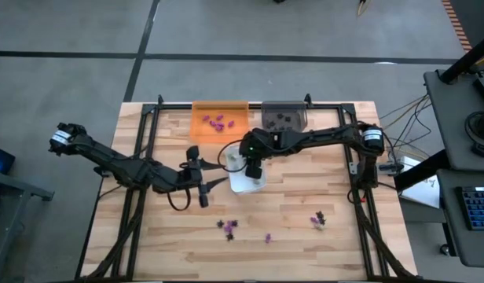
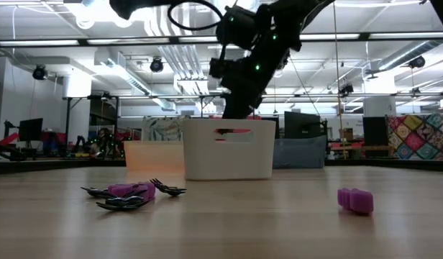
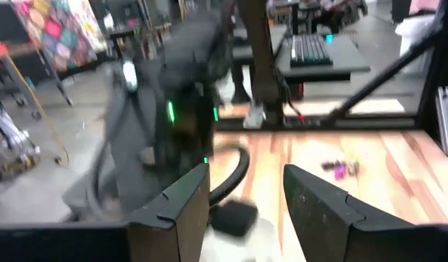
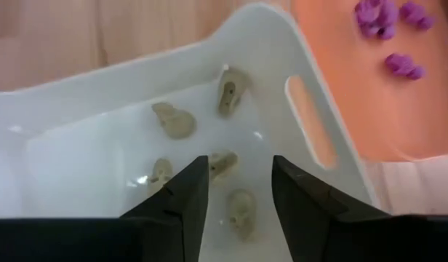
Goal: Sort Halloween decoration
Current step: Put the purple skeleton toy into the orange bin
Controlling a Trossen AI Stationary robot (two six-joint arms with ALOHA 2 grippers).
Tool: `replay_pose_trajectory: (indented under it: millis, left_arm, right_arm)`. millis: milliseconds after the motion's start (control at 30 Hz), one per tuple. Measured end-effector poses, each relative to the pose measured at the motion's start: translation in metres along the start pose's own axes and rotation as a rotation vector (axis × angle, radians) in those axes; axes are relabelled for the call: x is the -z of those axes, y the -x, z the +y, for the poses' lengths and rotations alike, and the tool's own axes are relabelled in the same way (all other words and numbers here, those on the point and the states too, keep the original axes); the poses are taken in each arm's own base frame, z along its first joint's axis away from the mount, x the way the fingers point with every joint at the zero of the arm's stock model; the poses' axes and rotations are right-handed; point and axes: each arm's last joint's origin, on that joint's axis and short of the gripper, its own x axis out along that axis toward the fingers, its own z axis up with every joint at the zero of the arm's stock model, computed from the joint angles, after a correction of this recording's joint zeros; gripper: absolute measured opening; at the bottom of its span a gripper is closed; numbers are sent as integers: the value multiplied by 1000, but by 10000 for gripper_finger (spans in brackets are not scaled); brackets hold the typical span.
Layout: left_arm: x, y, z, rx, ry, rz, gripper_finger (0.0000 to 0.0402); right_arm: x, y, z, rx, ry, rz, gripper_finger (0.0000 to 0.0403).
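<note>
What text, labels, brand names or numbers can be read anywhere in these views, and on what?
None can be read.
White tray: plain, no print.
Orange tray: plain, no print.
Pale beige skull pieces, purple pieces: unmarked.
Keyboard beyond the table: key legends too blurred to read.
Room background, low view: any signs too small to read.

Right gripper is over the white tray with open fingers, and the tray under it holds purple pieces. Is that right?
Not quite. The right gripper does hang open over the white tray, but the pieces in it are pale beige skulls, not purple. The right wrist view shows this; the purple pieces lie in the orange tray beside it.
</note>
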Motion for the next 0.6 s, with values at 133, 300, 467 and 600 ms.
replay_pose_trajectory:
  millis: [133,300,467,600]
  left_arm:
    - [12,1,-2,45,35,110,160]
    - [31,4,-11,237,93,296,160]
    - [41,7,-22,297,146,390,160]
    - [49,10,-36,335,156,433,160]
  right_arm:
    - [-4,23,3,-8,11,-14,134]
    - [-6,57,17,-35,46,-28,123]
    - [-4,91,39,-78,103,-53,113]
    - [2,121,56,-118,133,-58,108]
